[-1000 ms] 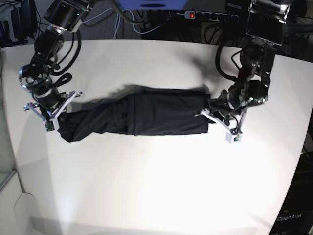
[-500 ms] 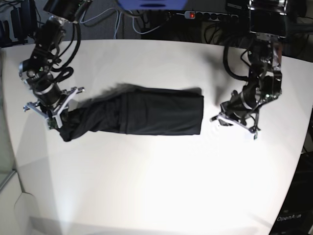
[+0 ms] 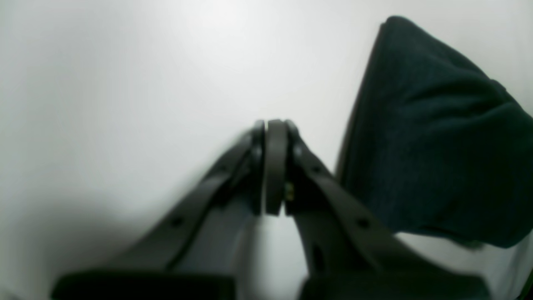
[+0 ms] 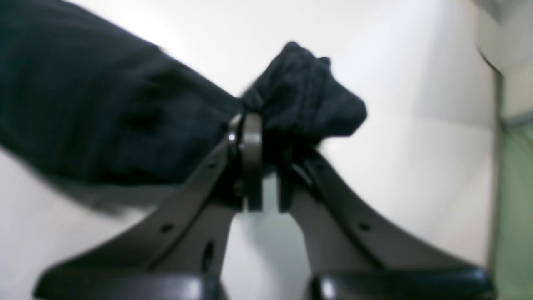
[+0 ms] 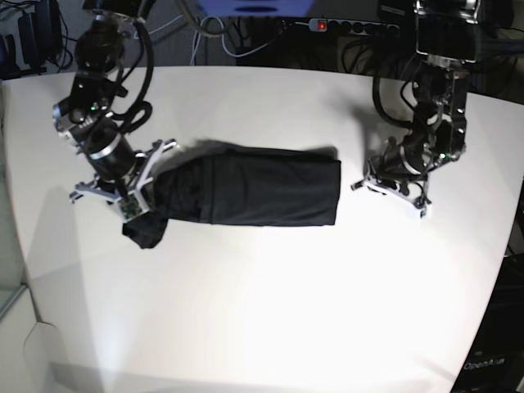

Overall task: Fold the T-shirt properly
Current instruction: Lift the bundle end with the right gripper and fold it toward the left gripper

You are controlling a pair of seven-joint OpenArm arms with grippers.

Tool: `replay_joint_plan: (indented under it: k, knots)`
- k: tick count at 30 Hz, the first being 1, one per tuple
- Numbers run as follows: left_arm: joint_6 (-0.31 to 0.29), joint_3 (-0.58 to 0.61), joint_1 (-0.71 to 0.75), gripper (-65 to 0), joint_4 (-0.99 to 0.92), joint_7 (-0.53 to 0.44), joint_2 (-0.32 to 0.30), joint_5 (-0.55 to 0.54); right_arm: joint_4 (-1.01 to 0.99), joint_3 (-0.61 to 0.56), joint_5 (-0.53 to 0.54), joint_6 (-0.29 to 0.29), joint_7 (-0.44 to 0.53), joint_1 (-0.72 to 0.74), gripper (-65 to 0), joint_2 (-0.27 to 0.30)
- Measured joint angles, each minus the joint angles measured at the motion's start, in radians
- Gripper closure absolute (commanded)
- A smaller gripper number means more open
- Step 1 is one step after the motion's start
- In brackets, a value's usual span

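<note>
Now right end effector (image 4: 262, 125) pinches T-shirt (image 5: 262, 190); left end effector (image 3: 275, 125) hovers closed.

The shirt (image 5: 246, 188) lies across the middle of the table (image 5: 270, 311), stretched sideways in the base view. The right gripper (image 5: 123, 192) is at the shirt's left end — there the cloth bunches between its fingers (image 4: 250, 162), a wad poking out past them. The left gripper (image 5: 393, 184) sits off the shirt's right edge, apart from it, over bare table — its fingers (image 3: 275, 166) pressed together. Behind the table, past the shirt, runs a power strip (image 5: 344, 26) among cables (image 5: 205, 37).
</note>
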Motion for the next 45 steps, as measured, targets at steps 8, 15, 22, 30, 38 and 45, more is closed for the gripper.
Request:
replay_joint_plan:
  k: [8,15,22,30,38,45]
  knots:
    - [0.000,0.000,-0.007,-0.8,0.000,-0.004,0.003,0.000,0.010,-0.193,0.000,0.000,0.003,-0.063,-0.6,0.002]
    - [0.000,0.000,-0.007,-0.8,-0.001,-0.004,0.002,-0.003,0.016,-0.342,-0.003,-0.002,0.002,-0.084,-0.6,-0.020]
    - [0.001,-0.001,-0.007,-0.8,-0.001,-0.005,0.019,0.001,0.034,-0.488,-0.006,-0.001,-0.003,-0.074,-0.6,-0.066]
    - [0.000,-0.001,-0.002,-0.8,-0.001,-0.004,0.029,-0.003,0.035,-0.655,-0.001,0.000,-0.009,-0.004,-0.6,-0.058]
    - [0.000,-0.002,-0.001,-0.8,0.001,-0.003,0.020,-0.004,0.031,-0.678,-0.001,0.000,-0.008,0.039,-0.6,-0.050]
    - [0.000,-0.006,-0.002,-0.8,0.016,0.004,-0.001,-0.011,0.013,-0.669,-0.001,-0.001,-0.018,0.063,-0.6,-0.050]
